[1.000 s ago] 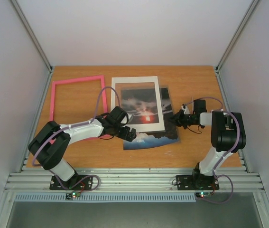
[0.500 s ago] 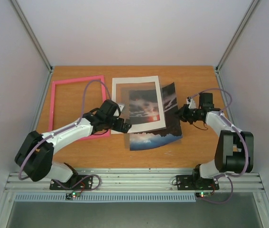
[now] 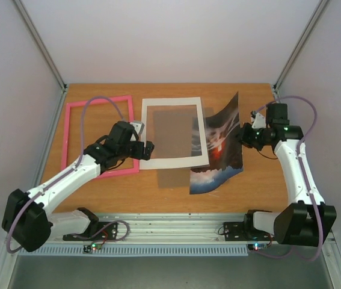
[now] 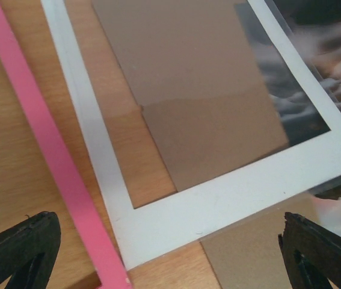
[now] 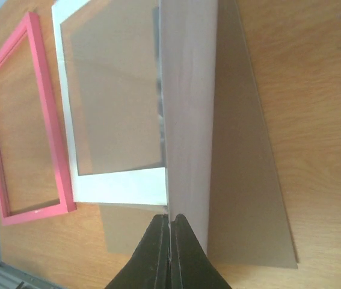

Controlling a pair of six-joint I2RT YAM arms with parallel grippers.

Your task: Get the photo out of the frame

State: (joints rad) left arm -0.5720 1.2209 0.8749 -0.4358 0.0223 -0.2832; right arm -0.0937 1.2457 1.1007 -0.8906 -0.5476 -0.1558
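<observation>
Reading the overhead view as a dial with the arm bases at 6 o'clock, the orange-brown wooden table (image 3: 248,96) fills the middle. On it, at 9 o'clock, the thin bright pink rectangular picture frame (image 3: 67,133) lies flat, with only wood showing through its opening. Just beside its 3 o'clock rail lies a white cardboard mat (image 3: 173,161) with a rectangular window. An opaque, grey-brown sheet (image 3: 173,177) lies under the mat and sticks out past its 6 o'clock border.

At 3 o'clock of the mat, the rectangular photo (image 3: 218,144) of a red sunset among dark clouds is out of the frame. It is raised and curled, with its far corner high and its printed side turned towards 9 o'clock. Its pale near end is low by the table, and a strip of it shows through the mat's window, under the mat's 3 o'clock border (image 4: 332,48).

The right gripper (image 3: 242,133) is at the photo's 3 o'clock edge. In its wrist view the two black fingers are pinched together on the edge of the sheet (image 5: 170,226), and the photo's pale back (image 5: 188,108) rises ahead of them.

The left gripper (image 3: 141,149) hangs over the gap between the frame and the mat. Its jaws are spread wide (image 4: 167,220), one tip on the frame side and the other past the mat's near corner, and they hold nothing.
</observation>
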